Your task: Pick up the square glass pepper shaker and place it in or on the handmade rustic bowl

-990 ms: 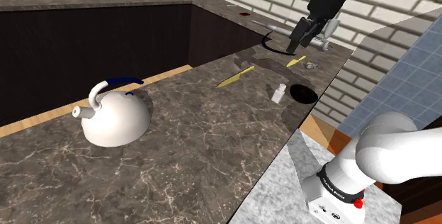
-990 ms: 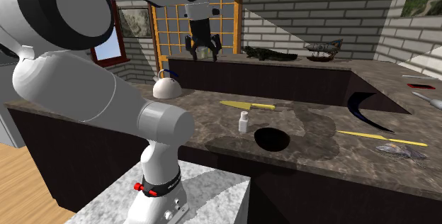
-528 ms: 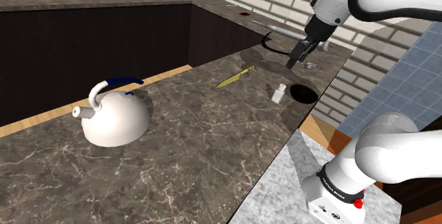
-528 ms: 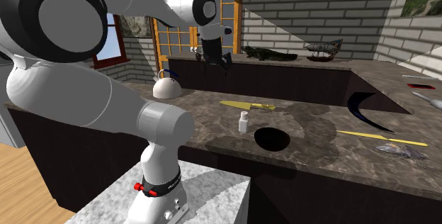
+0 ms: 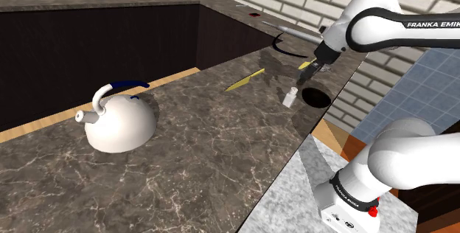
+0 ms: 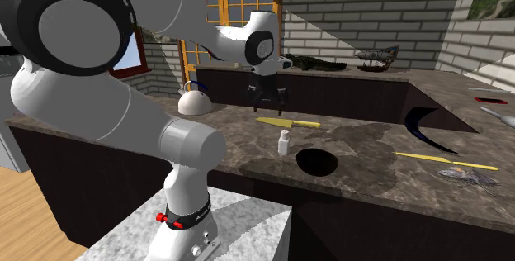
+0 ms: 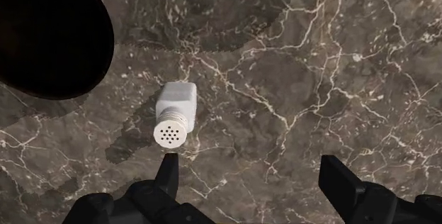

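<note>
On your dark veined stone counter [image 7: 340,59], white square shaker [image 7: 175,113] upright (round perforated cap), just beside the round black bowl [image 7: 42,38], your gripper [image 7: 251,166] above, fingers spread wide, clasping nothing.

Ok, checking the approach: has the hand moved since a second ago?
Yes. In the second exterior view the hand has dropped rightward, nearer the shaker.

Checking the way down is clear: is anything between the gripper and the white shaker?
No. In the wrist view, just bare marbled countertop separates the open gripper from the white shaker; the dark bowl lies on the shaker's far side.
</note>
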